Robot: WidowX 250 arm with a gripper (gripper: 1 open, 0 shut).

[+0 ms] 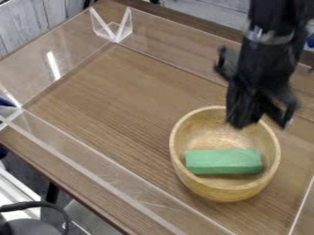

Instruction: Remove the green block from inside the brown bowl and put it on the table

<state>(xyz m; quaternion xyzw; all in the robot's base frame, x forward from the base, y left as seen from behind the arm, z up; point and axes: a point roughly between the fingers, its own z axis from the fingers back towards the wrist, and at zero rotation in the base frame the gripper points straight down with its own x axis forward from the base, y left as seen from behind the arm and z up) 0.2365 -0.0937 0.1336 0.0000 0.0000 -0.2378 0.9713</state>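
The green block (225,162) lies flat on the floor of the brown bowl (185,147), toward its near side and in full sight. The bowl stands on the table (110,101) at the right. My gripper (252,115) hangs above the bowl's far rim, clear of the block and blurred by motion. Its fingers look drawn together with nothing between them.
Low clear acrylic walls (73,151) run along the table's edges. A clear angled bracket (113,27) stands at the far corner. The dark arm (273,46) comes down from the top right over the bowl.
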